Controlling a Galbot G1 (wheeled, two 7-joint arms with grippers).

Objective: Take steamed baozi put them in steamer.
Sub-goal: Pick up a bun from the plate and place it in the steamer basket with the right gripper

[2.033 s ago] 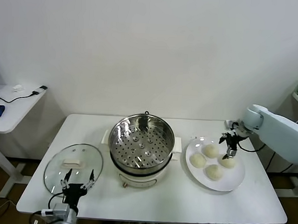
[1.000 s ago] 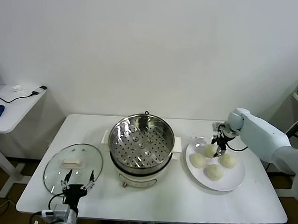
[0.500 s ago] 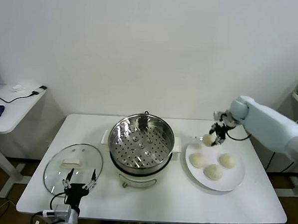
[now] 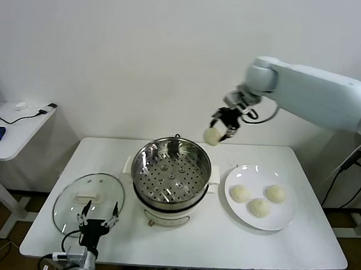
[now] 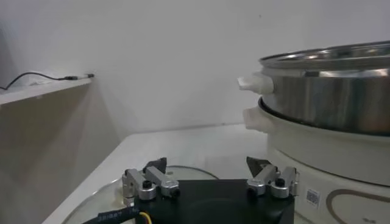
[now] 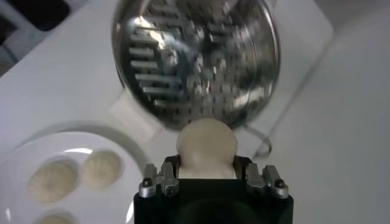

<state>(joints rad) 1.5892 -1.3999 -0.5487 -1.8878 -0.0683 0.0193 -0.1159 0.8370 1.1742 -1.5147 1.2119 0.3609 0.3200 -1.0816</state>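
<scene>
We see our left gripper (image 5: pixel 210 179) with fingers spread wide above a glass lid (image 5: pixel 116 195). The steamer (image 5: pixel 323 122) stands just beside it.

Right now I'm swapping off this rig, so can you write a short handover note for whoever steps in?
Right gripper: shut on one bun, held in the air beside the steamer's far right rim, above the table.
Left gripper: open, parked low at the table's front left, over the near edge of the glass lid.
Steamer: middle of the table, lid off, perforated tray bare.
Plate: right of the steamer, three buns on it.
Done: first bun picked up.
Left: set it in the steamer, then move the other three.
</scene>
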